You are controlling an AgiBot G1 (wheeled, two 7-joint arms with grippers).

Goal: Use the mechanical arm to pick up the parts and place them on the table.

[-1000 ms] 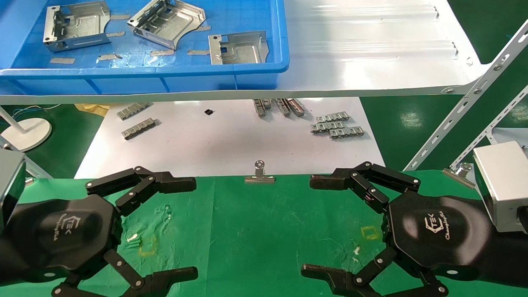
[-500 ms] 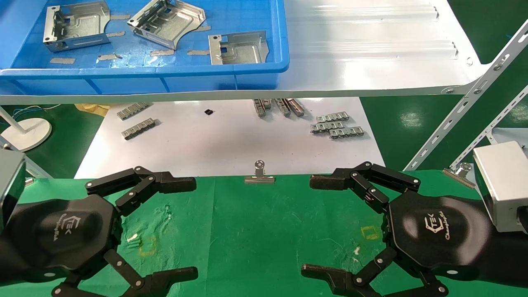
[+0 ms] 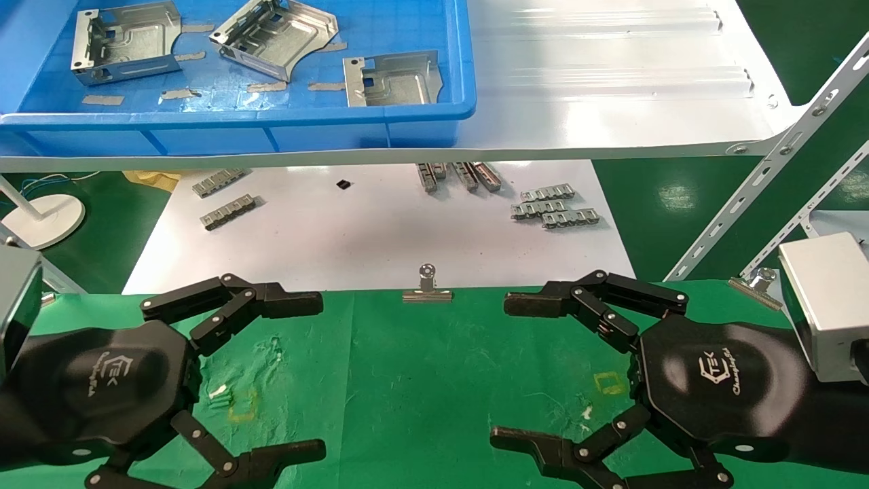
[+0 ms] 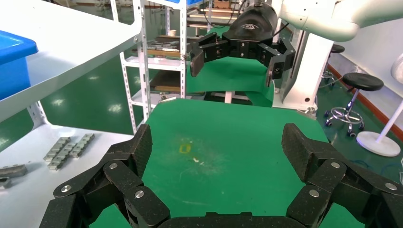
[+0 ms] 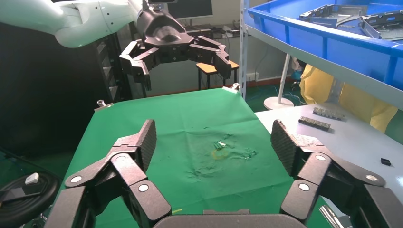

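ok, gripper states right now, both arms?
Left gripper: open, empty, over the green table.
Right gripper: open, empty, over the same table.

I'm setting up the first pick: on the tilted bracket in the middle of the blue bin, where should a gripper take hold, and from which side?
Probably by the raised edge of the tilted part, coming from above. It lies propped at an angle in the blue bin, so its bent-up side wall stands clear of the floor, thin enough for open fingers to straddle. Both the left gripper and the right gripper hover open over the table.
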